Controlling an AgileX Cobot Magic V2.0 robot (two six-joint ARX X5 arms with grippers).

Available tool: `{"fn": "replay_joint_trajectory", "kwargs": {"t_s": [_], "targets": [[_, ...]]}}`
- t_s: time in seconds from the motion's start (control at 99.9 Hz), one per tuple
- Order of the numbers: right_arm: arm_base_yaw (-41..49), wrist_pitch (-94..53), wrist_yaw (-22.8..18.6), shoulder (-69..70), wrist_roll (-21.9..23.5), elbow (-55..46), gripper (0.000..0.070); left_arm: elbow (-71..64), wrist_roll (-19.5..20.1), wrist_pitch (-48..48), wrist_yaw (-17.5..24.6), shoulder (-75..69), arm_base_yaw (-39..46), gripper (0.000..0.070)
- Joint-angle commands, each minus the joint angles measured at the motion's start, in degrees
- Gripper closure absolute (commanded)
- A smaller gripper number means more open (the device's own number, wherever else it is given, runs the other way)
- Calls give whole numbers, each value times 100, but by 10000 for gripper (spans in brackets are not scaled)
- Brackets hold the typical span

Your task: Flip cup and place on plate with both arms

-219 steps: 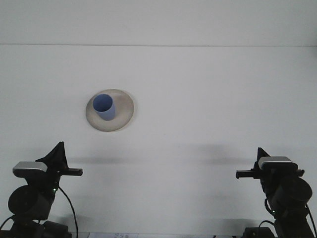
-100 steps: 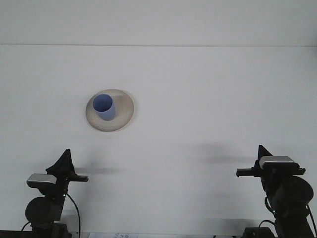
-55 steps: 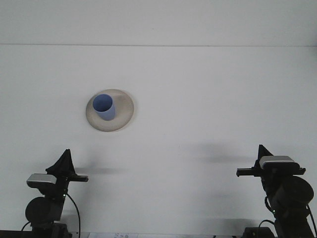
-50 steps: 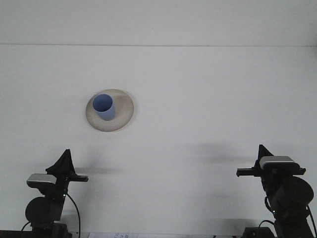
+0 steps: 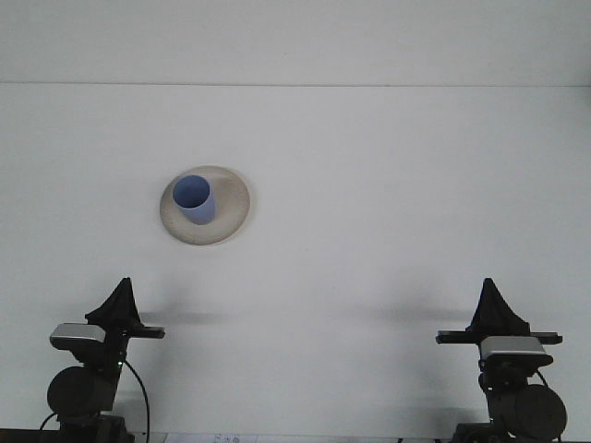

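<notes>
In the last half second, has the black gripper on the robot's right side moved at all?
Yes. The right gripper has sunk lower in the front view and turned, while the round beige plate holding the blue cup stayed put.

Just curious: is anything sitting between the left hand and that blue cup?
No. In the front view, only bare white table separates the left hand from the blue cup standing on its plate.

Illumination: bright, even, diffuse, approx. overhead; no glare or hot spots on the matte white table [image 5: 388, 185]. Shadows: soft grey smears at approx. 3 o'clock of the left black arm and 9 o'clock of the right, faint rim shadow under the round beige plate [image 5: 231, 217]. Focus: slightly soft overall, mild noise. Horizontal table edge at 12 o'clock reads straight; no evident edge distortion.
</notes>
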Motion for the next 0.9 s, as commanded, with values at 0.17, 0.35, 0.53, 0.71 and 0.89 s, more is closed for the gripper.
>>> {"fn": "replay_joint_trajectory", "kwargs": {"t_s": [0.17,0.35,0.53,0.71,0.89], "targets": [[9,835,2,-68,39,-780,700,-109,-13,50,31,-4,4,688],[9,1502,-2,-68,37,-1099,700,-109,-13,55,31,-7,4,687],[9,1493,-2,-68,37,-1099,700,-109,-13,57,31,-7,4,688],[9,1491,-2,-68,37,-1099,700,-109,-15,57,31,-7,4,688],[9,1491,0,-68,37,-1099,700,-109,-13,57,31,-7,4,688]]}}
